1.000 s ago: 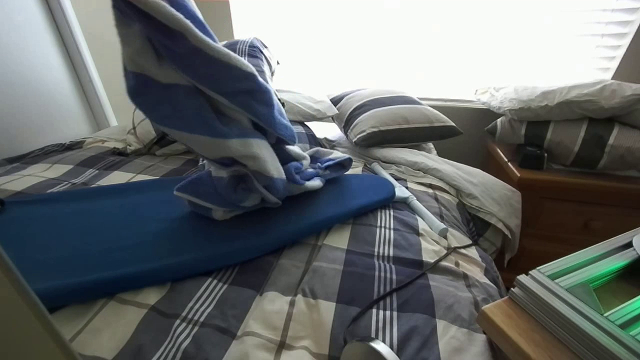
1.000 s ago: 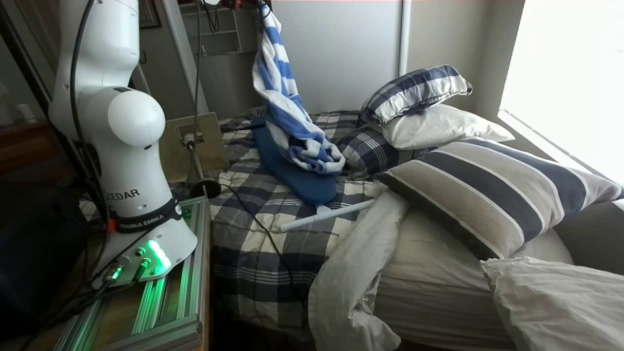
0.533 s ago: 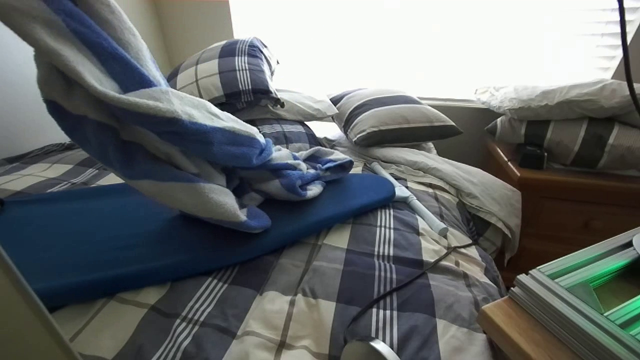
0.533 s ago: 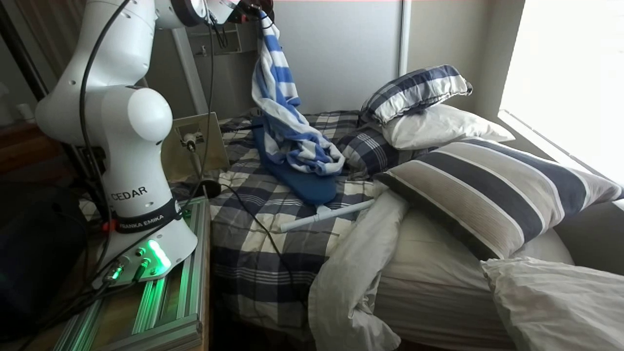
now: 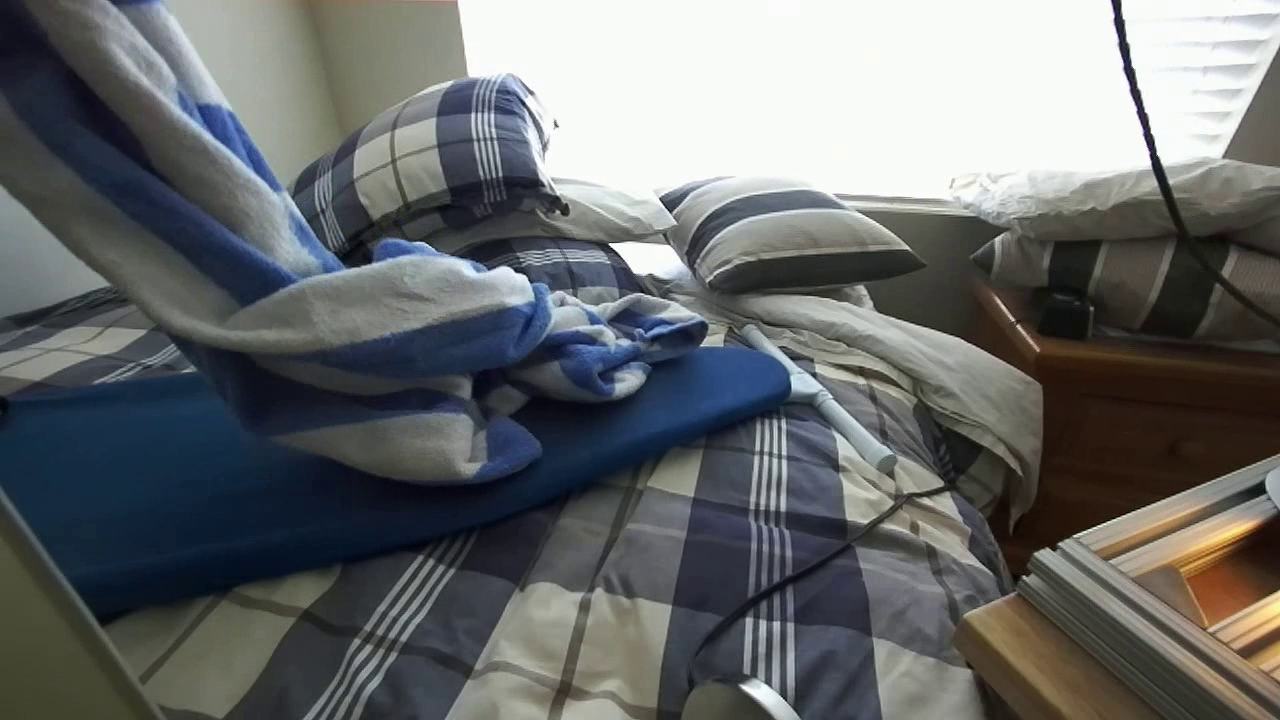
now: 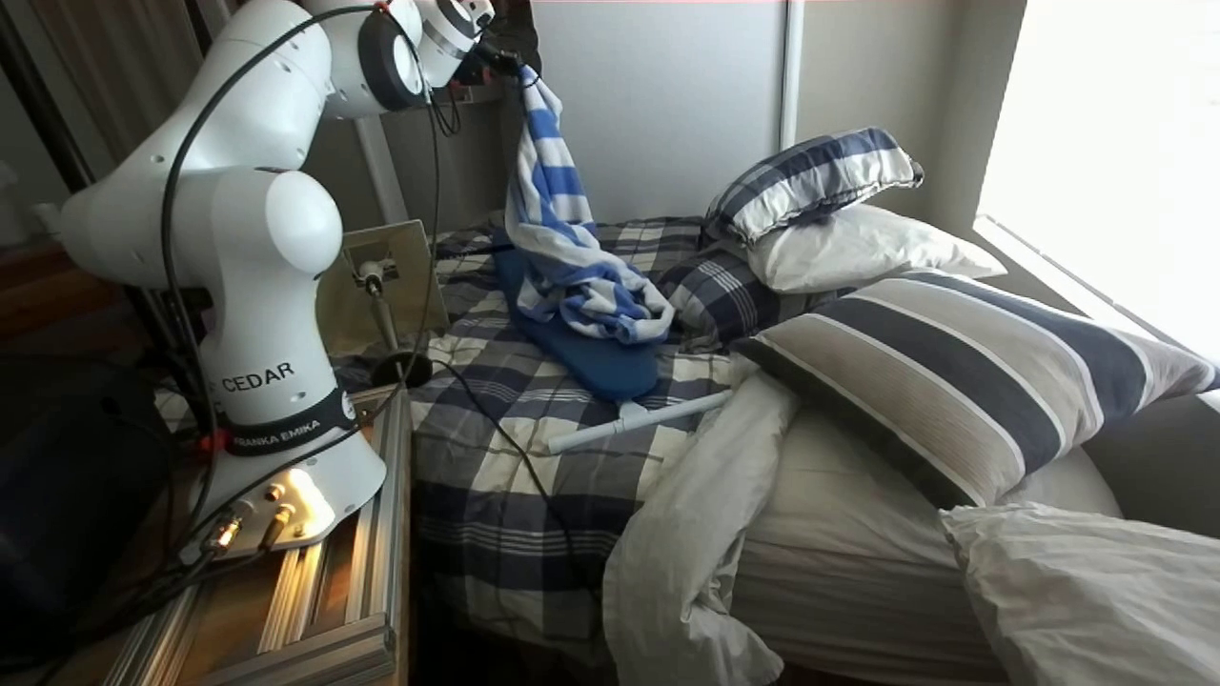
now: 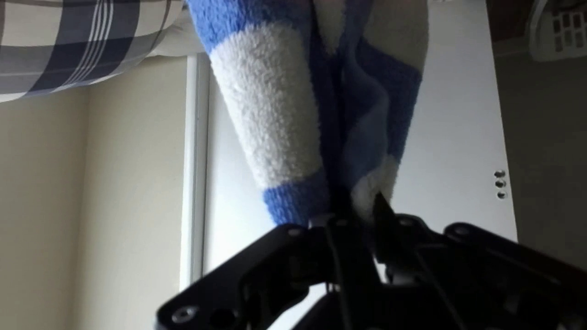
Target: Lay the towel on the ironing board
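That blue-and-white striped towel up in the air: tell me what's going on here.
A white robot arm has the upper end of the blue-and-white striped towel clamped in its black gripper. The rest hangs in loose folds, its bunched lower part resting on the solid blue fabric-covered ironing board near the board's rounded end. That board lies on a navy, grey and cream plaid bedspread. The towel is only partly down, not yet laid flat.
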Motion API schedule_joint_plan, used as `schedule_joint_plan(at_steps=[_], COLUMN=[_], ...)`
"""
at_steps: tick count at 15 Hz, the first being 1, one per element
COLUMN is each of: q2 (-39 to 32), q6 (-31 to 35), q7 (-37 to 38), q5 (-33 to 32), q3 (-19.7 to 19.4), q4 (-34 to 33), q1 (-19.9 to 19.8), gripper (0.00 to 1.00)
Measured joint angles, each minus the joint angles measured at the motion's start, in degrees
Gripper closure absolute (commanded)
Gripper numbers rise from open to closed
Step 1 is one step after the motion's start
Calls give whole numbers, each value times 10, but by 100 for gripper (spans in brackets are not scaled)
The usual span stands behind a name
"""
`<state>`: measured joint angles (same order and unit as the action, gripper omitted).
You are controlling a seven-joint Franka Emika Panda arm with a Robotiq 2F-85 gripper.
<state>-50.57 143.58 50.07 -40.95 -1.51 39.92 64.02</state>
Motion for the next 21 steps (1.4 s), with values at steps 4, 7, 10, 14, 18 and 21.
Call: schedule_joint_plan(at_steps=[4, 7, 10, 14, 18, 21], q2=[-45, -48, -34, -11, 11, 28], q6=[-66, -178, -289, -385, -402, -385], q7=[-106, -196, -263, -307, -290, -292], q5=[89, 134, 143, 142, 162, 217], q3=[7, 22, 32, 20, 23, 59], q4=[-54, -78, -89, -91, -91, -89], q1=[9, 8, -1, -25, -71, -112], gripper=[27, 5, 0, 0, 0, 0])
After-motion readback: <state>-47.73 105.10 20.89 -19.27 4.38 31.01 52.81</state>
